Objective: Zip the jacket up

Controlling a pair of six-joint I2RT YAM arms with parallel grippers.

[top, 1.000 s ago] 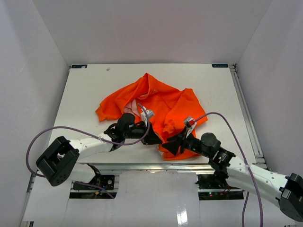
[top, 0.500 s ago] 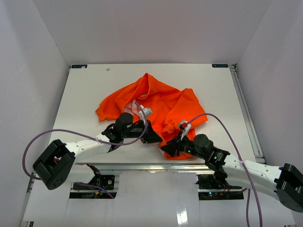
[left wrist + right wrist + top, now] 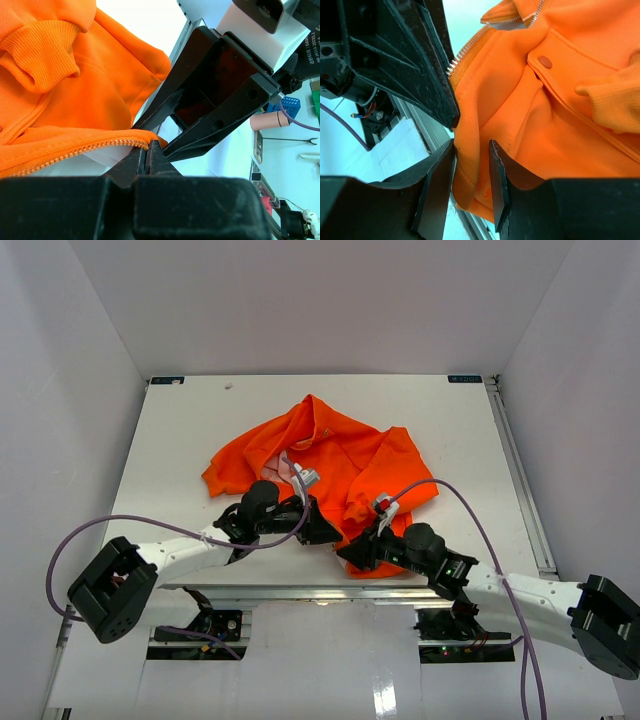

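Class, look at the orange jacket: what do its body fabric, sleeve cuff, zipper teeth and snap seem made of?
Jacket body: soft matte knit, perhaps fleece; it folds limply. Sleeve cuff: ribbed knit, ridges visible. Zipper teeth: silvery, shiny, probably metal. Snap: smooth orange disc, material unclear.

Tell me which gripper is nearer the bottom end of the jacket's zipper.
Left. The left gripper is shut right at the zipper end; the right gripper sits just beside it, straddling the jacket hem.
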